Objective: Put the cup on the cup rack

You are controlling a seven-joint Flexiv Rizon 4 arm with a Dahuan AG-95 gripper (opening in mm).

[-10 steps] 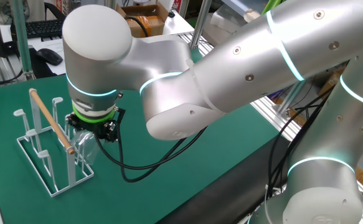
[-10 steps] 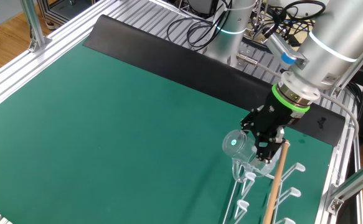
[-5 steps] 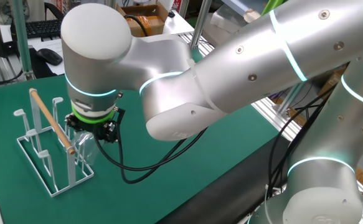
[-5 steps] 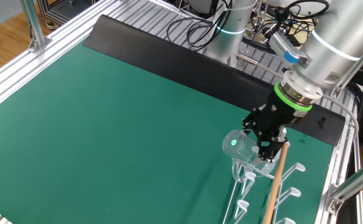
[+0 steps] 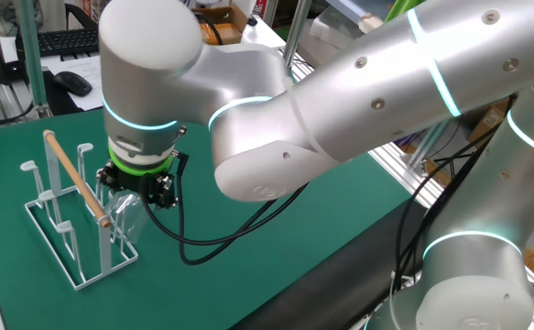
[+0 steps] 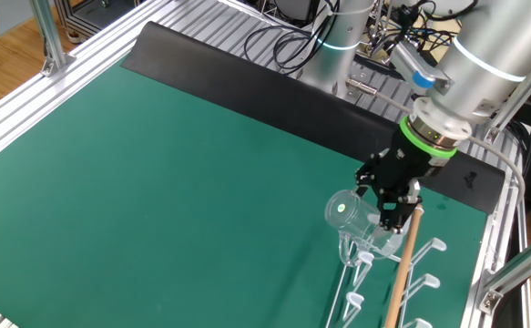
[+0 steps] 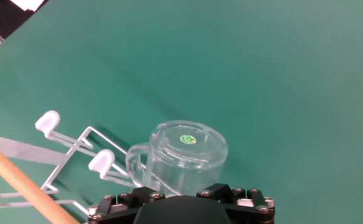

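one fixed view: the big silver arm fills most of the shot, and its end effector points down at the near corner of the white wire cup rack. the clear glass cup sits upside down on a peg at that corner, right under the black fingers. can't make out any gap between fingers and glass from here. the wooden rod handle runs across the top of the rack just beside the end effector. black cables droop from the wrist onto the green surface. a keyboard and mouse sit on a desk behind.

the other fixed view: clearer here. the cup is tipped on the end peg of the rack, thick base facing the camera with a small green sticker on it. the end effector is just behind and above the cup, jaws spread wide; i can't tell if a finger grazes the glass, but it isn't clamping it. the wooden handle passes right beside the fingers.

hand view: the cup is base-up just in front of the end effector's black body. its handle faces the white peg tips on the left, and the wooden rod is at lower left.
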